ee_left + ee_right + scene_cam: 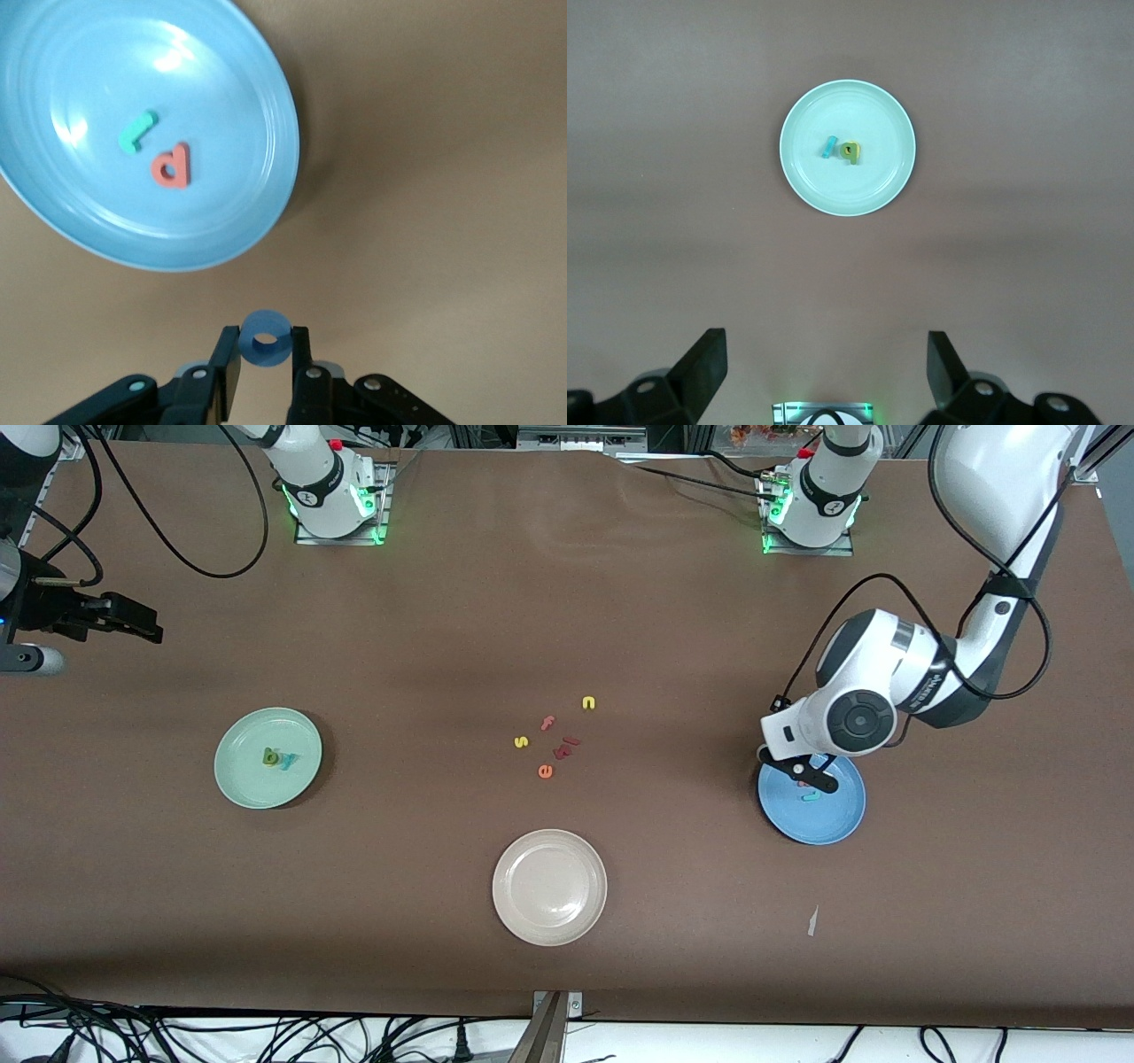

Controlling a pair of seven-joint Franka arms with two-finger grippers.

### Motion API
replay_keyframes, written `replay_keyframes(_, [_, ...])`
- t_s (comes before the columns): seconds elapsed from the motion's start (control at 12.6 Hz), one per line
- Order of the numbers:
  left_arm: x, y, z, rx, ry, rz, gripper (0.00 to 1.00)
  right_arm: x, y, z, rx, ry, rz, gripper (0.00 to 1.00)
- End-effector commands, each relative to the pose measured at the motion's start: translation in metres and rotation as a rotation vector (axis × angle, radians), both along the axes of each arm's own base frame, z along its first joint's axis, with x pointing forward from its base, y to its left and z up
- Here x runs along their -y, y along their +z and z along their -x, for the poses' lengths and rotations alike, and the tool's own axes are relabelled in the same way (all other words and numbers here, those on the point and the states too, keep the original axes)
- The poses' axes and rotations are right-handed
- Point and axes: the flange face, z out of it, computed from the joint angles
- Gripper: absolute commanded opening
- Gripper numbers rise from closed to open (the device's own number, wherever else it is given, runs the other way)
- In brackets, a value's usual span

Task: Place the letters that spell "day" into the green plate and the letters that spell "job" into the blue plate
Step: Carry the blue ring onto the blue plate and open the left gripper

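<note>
I see the left tool (266, 354) clamped on the blue "o" (266, 337), held in the air over the blue plate's (53, 212) rim on the side toward the robot bases. In that plate lie the teal "j" (137, 132) and the pinkish-red "d" (171, 166), just beside each other, not touching. My right tool (827, 372) waits with fingers spread wide and nothing between them, high over the right arm's end of the table (443, 620). The green plate (819, 186) holds a teal letter (829, 147) beside a yellow-and-green cluster (850, 152); I cannot separate the "a" from the "d". Mid-table lie loose letters (554, 737); a beige plate (549, 887) sits nearer the front camera.
</note>
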Motion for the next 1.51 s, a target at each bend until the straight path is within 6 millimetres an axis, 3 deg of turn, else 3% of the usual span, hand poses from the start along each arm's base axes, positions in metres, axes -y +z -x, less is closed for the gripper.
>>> replay_keyframes(0.0, [0.000, -0.010, -0.015, 0.056, -0.062, 0.019, 0.00, 0.002, 0.007, 0.003, 0.000, -0.014, -0.007, 1.00])
replay_keyframes(0.16, [-0.025, -0.038, -0.037, 0.133, -0.016, 0.085, 0.00, 0.003, 0.008, 0.003, 0.000, -0.015, -0.007, 1.00])
replay_keyframes(0.4, [-0.047, -0.046, -0.041, 0.127, -0.040, 0.111, 0.01, 0.004, 0.008, 0.003, 0.002, -0.018, -0.007, 1.00])
replay_keyframes(0.48, [-0.046, -0.048, -0.040, 0.124, -0.041, 0.113, 0.05, 0.005, 0.008, 0.003, 0.002, -0.020, -0.007, 1.00])
replay_keyframes(0.64, [-0.046, -0.048, -0.040, 0.124, -0.041, 0.114, 0.99, 0.004, 0.008, 0.003, 0.002, -0.018, -0.007, 1.00])
replay_keyframes(0.95, [-0.045, -0.035, -0.042, 0.135, -0.032, 0.117, 1.00, 0.004, 0.008, 0.003, 0.001, -0.018, -0.007, 1.00])
replay_keyframes(1.43, [-0.045, 0.085, -0.045, 0.271, 0.114, 0.153, 1.00, 0.003, 0.007, 0.003, -0.001, -0.017, -0.007, 1.00])
